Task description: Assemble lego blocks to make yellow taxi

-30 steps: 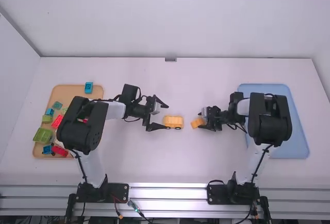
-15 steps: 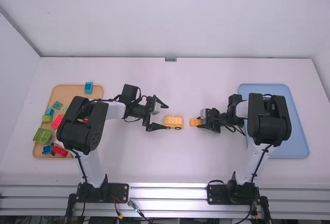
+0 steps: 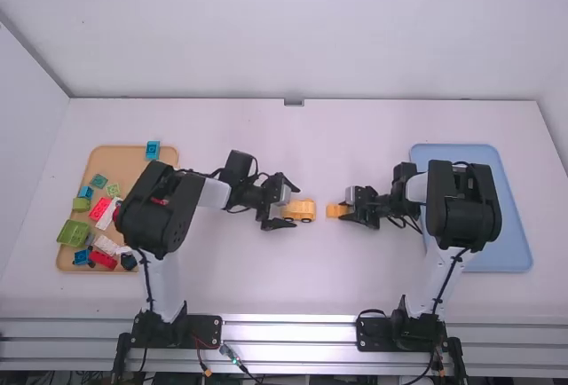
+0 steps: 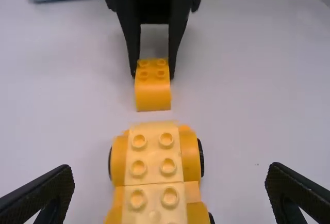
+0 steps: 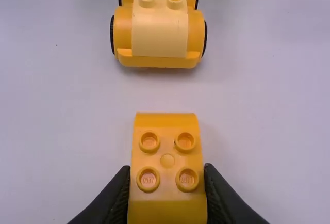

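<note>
On the table's middle, in the high view, is a yellow wheeled car base. My left gripper stands open at its left end. Just right of the car, my right gripper is shut on a small yellow block. From the left wrist, the car with its studded pale yellow top lies between the wide-apart fingers of my left gripper, with space on both sides. In the right wrist view my right gripper pinches the four-studded block; a gap separates it from the car.
An orange tray at the left holds several red, green, blue and white bricks. A blue brick sits at its upper right edge. On the right, a blue tray lies partly under the right arm.
My left gripper has moved right toward the car and stays open. The right gripper has turned the held block square to the car and shifted it slightly left. The car has not moved.
</note>
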Controlling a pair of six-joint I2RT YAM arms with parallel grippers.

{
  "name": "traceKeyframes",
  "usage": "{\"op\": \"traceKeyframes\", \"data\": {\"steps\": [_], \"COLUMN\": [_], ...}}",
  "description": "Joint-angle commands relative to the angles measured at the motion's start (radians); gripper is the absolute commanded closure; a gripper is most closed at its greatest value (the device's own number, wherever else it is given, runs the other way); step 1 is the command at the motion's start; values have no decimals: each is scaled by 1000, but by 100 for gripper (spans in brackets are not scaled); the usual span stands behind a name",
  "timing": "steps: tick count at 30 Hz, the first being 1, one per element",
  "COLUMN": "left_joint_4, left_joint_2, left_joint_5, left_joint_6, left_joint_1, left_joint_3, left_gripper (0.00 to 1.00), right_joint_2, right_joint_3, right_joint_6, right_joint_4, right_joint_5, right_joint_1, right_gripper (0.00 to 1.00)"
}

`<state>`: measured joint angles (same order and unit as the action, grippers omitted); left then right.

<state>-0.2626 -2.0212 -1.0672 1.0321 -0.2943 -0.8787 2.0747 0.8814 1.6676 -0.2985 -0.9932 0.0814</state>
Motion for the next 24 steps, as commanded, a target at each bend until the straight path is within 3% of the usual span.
{"op": "traceKeyframes", "data": {"steps": [1,10,14,19,24], "left_joint_4": [-38,-138,-137,-138,-130], "left_joint_2": [-38,-134,-137,-137,-137], "left_joint_5": [37,37,39,40,39], "left_joint_6": [-46,-68,-67,-67,-67], "left_joint_1": [-9,0,-8,3,11], "left_joint_3": [3,3,3,3,3], "left_gripper": [1,1,15,20,35], "right_joint_2": [-26,-42,-42,-42,-43], "right_joint_3": [12,126,177,218,238], "right_joint_6": [-14,42,42,42,39], "right_joint_4": [-42,-257,-322,-376,-391], "right_joint_5": [-37,-54,-54,-54,-66], "right_joint_1": [-2,-68,-97,-109,-116], "right_gripper": [79,81,82,85,83]}}
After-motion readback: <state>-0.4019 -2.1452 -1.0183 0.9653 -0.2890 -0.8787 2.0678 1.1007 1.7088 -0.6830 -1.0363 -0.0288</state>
